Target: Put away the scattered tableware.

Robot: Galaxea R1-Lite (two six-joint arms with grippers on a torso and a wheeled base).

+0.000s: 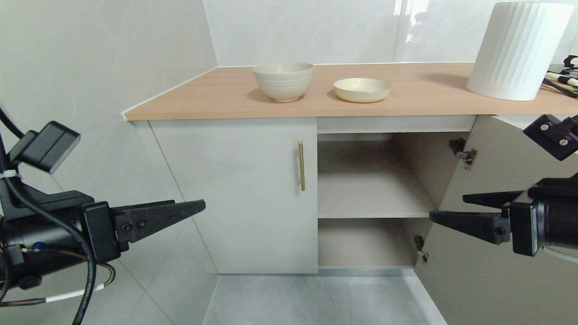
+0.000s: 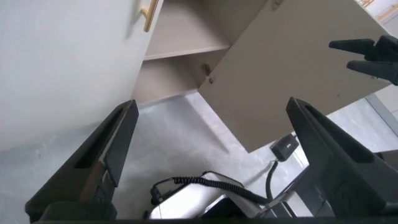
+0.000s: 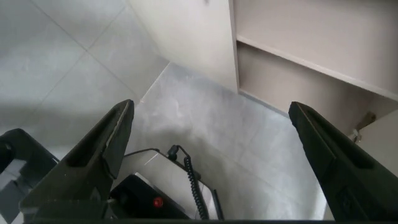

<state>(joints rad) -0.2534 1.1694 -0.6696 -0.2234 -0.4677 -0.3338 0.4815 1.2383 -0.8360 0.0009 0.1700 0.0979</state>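
Deep bowl (image 1: 283, 81): off-white and ribbed, upright on the wooden countertop (image 1: 203, 97), at about 12 o'clock in the head view, over the closed cabinet door.
Shallow dish (image 1: 362, 90): cream, upright on the same countertop, near the bowl at its 3 o'clock and not touching it, over the open side of the cabinet.
Left gripper (image 1: 198, 206): low at 8 o'clock in the head view, below counter level, tips aimed toward 3 o'clock. Its fingers are spread wide with nothing between them.
Right gripper (image 1: 449, 206): at 4 o'clock in the head view, in front of the open door, tips aimed toward 9 o'clock. Its fingers are released and apart, grasping nothing.
Closed door (image 1: 235, 194): pale grey, with a brass bar handle (image 1: 301, 165) along its 3 o'clock edge.
Open door (image 1: 474, 280): swung outward at 4 o'clock of the opening.
Shelf (image 1: 370, 194): splits the open side into an upper and a lower compartment.
White ribbed container (image 1: 519, 49): upright at 2 o'clock of the dish, well apart from it.
Dark-handled tools (image 1: 563, 80): lying at the container's 3 o'clock; their kind is unclear.
Floor (image 1: 316, 300): grey tile at 6 o'clock.
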